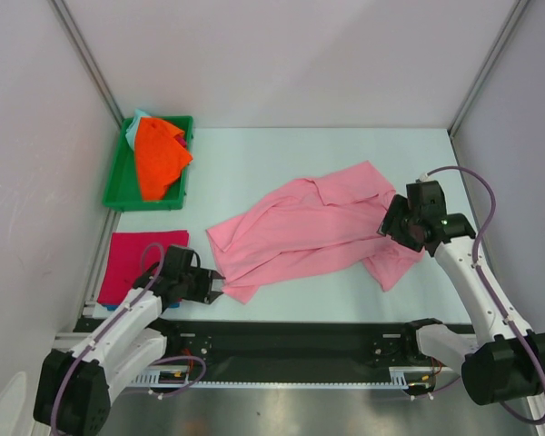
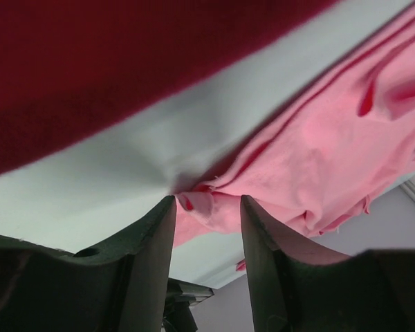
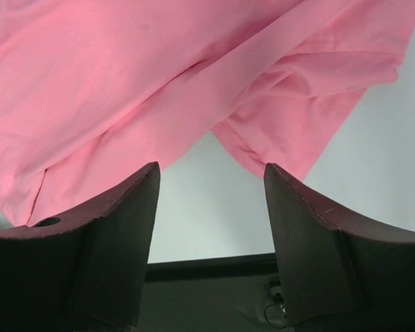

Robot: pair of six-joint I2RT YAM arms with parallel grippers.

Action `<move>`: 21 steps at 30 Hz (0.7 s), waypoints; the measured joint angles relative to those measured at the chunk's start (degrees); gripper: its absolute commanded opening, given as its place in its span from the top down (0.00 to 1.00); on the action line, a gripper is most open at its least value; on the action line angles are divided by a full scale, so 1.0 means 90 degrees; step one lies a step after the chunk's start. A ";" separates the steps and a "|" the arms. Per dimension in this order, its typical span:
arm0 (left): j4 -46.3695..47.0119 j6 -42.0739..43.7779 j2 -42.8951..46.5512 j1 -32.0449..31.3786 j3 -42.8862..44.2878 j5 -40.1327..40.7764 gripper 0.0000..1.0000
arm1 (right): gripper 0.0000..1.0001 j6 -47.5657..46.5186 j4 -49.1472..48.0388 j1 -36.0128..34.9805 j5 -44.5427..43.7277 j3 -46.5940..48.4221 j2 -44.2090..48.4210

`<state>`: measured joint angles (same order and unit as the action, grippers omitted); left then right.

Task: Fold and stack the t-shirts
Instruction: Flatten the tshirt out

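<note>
A light pink t-shirt (image 1: 309, 232) lies crumpled and spread across the middle of the table. My left gripper (image 1: 216, 286) is low at its near-left corner. In the left wrist view the jaws of this gripper (image 2: 206, 200) stand apart, with the corner of the pink shirt (image 2: 332, 138) right at the fingertips. My right gripper (image 1: 401, 227) hangs open over the shirt's right side. Nothing lies between its fingers (image 3: 211, 169), and the pink cloth (image 3: 124, 83) is just beyond them. A folded magenta-red t-shirt (image 1: 141, 263) lies flat at the left.
A green tray (image 1: 118, 177) at the back left holds an orange t-shirt (image 1: 159, 159) with a pale teal one (image 1: 138, 118) peeking out behind it. Walls close in the table on the left, back and right. The black base rail (image 1: 300, 341) runs along the near edge.
</note>
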<state>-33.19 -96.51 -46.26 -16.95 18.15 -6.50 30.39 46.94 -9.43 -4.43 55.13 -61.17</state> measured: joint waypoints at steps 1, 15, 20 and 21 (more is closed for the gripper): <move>0.0007 0.0002 -0.0121 0.0000 0.0000 -0.0041 0.53 | 0.34 -0.0007 -0.0002 0.0000 0.0000 0.0000 -0.0022; 0.0029 -0.0005 -0.0576 0.0007 0.0080 -0.0168 0.61 | 0.34 0.0007 -0.0073 0.0000 0.0002 0.0000 -0.0185; 0.0250 -0.0058 -0.0685 0.0007 0.0068 -0.0189 0.69 | 0.34 0.0032 -0.0117 0.0000 0.0000 0.0000 -0.0194; 0.0294 -0.0058 -0.0726 0.0007 0.0066 -0.0194 0.69 | 0.34 0.0051 -0.0119 0.0000 0.0000 0.0000 -0.0197</move>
<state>-30.55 -97.03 -52.80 -16.88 18.74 -8.25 30.85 45.87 -9.43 -4.43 55.13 -62.94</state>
